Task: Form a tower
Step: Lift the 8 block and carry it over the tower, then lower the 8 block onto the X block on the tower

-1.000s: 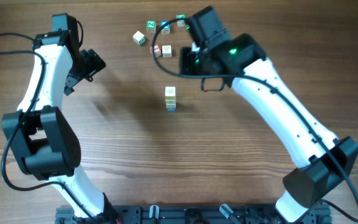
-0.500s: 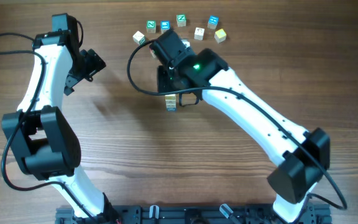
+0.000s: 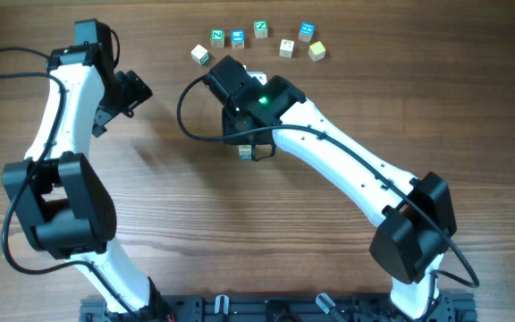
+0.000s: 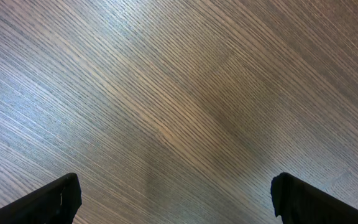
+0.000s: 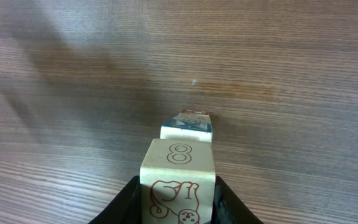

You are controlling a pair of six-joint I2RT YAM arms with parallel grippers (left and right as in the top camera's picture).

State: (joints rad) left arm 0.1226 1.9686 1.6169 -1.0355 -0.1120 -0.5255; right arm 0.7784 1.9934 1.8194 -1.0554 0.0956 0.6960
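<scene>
The right arm has swung away from the back of the table (image 3: 195, 224), where it was a second ago, and now reaches over the middle. The seven loose cubes (image 3: 238, 38) it had partly covered now show in full, in a ragged row along the back edge. The left arm has not moved.

The right pincer (image 5: 178, 205) is clamped on a pale cube (image 5: 178, 171), one dark finger pressed to each side. The cube's upper face carries a figure 8 and its near face a red drawing. The tower (image 5: 187, 126) stands on the table just past this held cube in the wrist view, its top showing blue and red marks. Whether the held cube touches the tower cannot be told. From overhead the tower is almost wholly hidden under the right wrist, with only its lower edge peeping out near the table's centre.

The left pincer (image 3: 135, 92) hangs over bare wood at the left, well apart from the tower, its fingers spread wide and holding nothing.
</scene>
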